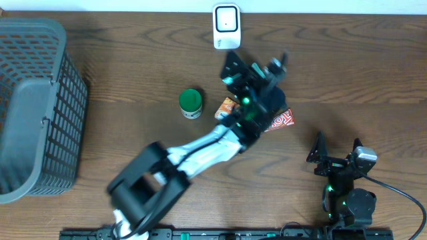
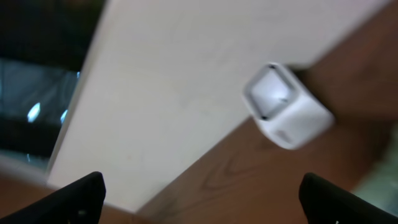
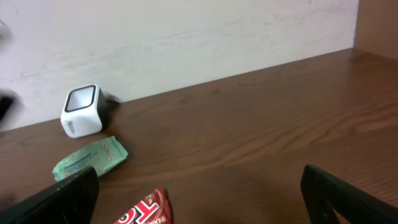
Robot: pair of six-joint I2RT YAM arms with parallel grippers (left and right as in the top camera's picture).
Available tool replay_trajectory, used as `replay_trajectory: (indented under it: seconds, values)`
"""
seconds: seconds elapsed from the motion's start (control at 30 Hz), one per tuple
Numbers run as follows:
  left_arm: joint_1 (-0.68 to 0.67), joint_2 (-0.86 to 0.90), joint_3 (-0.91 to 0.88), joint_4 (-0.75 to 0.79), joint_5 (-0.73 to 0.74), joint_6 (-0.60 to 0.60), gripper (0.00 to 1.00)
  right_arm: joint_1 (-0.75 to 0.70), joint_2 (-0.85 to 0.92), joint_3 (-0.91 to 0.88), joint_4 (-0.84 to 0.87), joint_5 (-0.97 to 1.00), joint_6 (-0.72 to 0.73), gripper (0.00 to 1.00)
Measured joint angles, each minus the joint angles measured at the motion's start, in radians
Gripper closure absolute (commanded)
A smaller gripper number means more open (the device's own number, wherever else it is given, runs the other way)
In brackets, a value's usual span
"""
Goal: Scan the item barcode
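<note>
The white cube barcode scanner point(image 1: 225, 27) stands at the table's back edge, by the wall, and also shows as the scanner point(image 2: 286, 115) and the scanner point(image 3: 82, 111). My left gripper point(image 1: 257, 72) hovers just in front of it, open, with nothing between its fingers point(image 2: 84, 196). Below that arm lie an orange packet point(image 1: 229, 107) and a red snack wrapper point(image 1: 283, 120). In the right wrist view a green wipes packet point(image 3: 92, 158) lies near the scanner, beside the red wrapper point(image 3: 144, 211). My right gripper point(image 1: 337, 152) rests open at the front right, empty.
A large grey mesh basket point(image 1: 37, 107) fills the left side of the table. A green-lidded can point(image 1: 190, 103) stands left of the orange packet. The white wall point(image 3: 199, 31) runs right behind the scanner.
</note>
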Motion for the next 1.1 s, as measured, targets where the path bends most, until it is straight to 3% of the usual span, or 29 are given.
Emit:
replay_trajectory:
  seconds: [0.2,0.3,0.4,0.63,0.87,1.1]
  values:
    - [0.069,-0.238,0.003,-0.372,0.119,-0.161,0.02,0.000,0.000,0.000,0.000,0.000,0.000,0.01]
    - [0.135,-0.371,0.011,-0.665,0.357,-0.246,0.02,0.000,0.000,0.000,0.000,0.000,0.000,0.01]
    - [0.230,-0.483,0.011,-0.798,0.578,-0.284,0.02,0.000,0.001,0.000,0.002,0.000,0.000,0.01]
    - [0.484,-0.695,0.020,-0.769,0.817,-0.317,0.02,0.000,0.001,0.000,0.013,0.000,0.000,0.01]
    - [0.738,-0.862,0.065,-0.805,0.862,-0.332,0.02,0.000,0.001,0.000,0.099,-0.166,0.094,0.01]
    - [0.893,-0.951,0.066,-0.847,0.871,-0.333,0.02,0.001,0.086,0.018,-0.026,-0.386,0.192,0.01]
